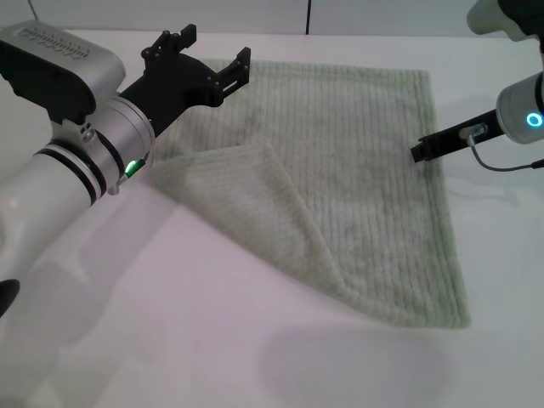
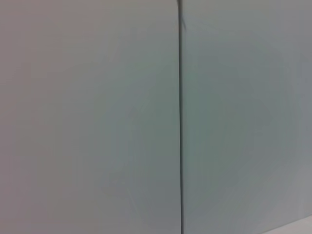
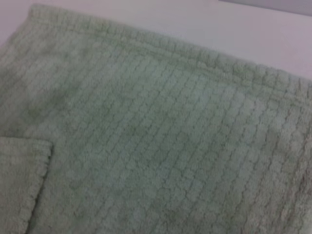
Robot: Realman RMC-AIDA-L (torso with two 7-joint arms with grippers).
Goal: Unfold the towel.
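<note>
I am looking down at the towel (image 1: 357, 187), a pale sage-green terry cloth lying spread on the white table (image 1: 170, 340). It is roughly square, its pile running in fine parallel ribs, and a thicker hemmed border is showing along its far edge and its right edge. Most of it is lying flat, but the near-left corner is folded over onto the cloth, making a soft triangular flap (image 1: 229, 183) whose tip is pointing toward the towel's middle. The fold line is running diagonally from the towel's left side down toward its near edge.

My left gripper (image 1: 212, 64) is hanging above the towel's far-left corner, apart from the cloth. It is a black, angular metal piece on a silver cylindrical wrist, and its fingers are standing spread with nothing between them. The left wrist camera is showing me only a plain grey wall (image 2: 97, 117) with a thin dark vertical seam.

My right gripper (image 1: 425, 150) is reaching in at the towel's right edge, about halfway along it, its slim black tip lying over the hem. I cannot tell whether it is wide or narrow. The right wrist camera is looking close at the towel (image 3: 170, 146): a nubby, waffle-like grid of ribs, the rolled hem, and the flap's corner (image 3: 24, 180).
</note>
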